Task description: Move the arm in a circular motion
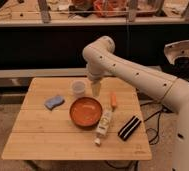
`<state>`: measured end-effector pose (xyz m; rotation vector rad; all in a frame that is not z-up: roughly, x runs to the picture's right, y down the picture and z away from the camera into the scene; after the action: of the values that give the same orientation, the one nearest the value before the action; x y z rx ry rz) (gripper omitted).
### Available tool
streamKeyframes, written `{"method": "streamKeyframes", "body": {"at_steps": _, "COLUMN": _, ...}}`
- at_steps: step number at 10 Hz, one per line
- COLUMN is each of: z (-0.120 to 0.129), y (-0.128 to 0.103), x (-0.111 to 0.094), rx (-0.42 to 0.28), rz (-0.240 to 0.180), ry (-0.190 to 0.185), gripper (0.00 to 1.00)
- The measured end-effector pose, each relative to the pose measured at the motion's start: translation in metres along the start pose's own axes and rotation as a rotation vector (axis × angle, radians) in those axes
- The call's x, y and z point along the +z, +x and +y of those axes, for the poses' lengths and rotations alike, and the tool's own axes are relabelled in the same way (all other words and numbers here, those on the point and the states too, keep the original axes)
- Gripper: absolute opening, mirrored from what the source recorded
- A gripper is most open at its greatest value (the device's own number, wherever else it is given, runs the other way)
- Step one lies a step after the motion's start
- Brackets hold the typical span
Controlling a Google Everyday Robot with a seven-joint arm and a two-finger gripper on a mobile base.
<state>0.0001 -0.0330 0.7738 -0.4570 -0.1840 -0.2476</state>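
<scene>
Arm (138, 75) comes in from the right edge, runs up and left over the surface (48, 135) to a bulbous elbow above the far edge, then turns straight down. White, glossy, small dark dots along the tube. Gripper (95, 90) is the beige tip at the end of the down-pointing segment. It hangs over the far middle of the surface, just right of the cup (78, 88) and above the far rim of the bowl (86, 111). Spread or pressed together: cannot tell. It holds nothing I can make out.

On the wooden slatted surface:
- cup, pale and translucent, upright, far centre-left
- bowl, orange-red, round, centre, nearer than the cup
- sponge (54, 102), blue, left of the bowl, apart from it
- orange stick (113, 100), carrot-like, right of the bowl, lying lengthwise
- bottle (104, 125), white, lying down, cap toward the near edge, its far end just beside the bowl's right rim
- black bar (129, 127) with a white stripe, right of the bottle, lying at an angle

Dark cables (155, 122) lie on the floor right of the surface. Behind is a dark shelf (63, 22) with clutter on top, too blurred to name.
</scene>
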Motion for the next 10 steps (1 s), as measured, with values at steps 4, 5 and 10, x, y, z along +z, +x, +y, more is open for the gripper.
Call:
{"method": "streamKeyframes", "body": {"at_steps": 4, "z": -0.018, "y": 0.035, "x": 0.003, "rx": 0.02, "rz": 0.031, "ry": -0.014, "gripper": 0.8}}
{"method": "streamKeyframes", "body": {"at_steps": 5, "z": -0.021, "y": 0.036, "x": 0.004, "rx": 0.019, "rz": 0.031, "ry": -0.018, "gripper": 0.8}}
{"method": "streamKeyframes", "body": {"at_steps": 10, "z": -0.045, "y": 0.001, "x": 0.016, "rx": -0.021, "rz": 0.044, "ry": -0.037, "gripper": 0.8}}
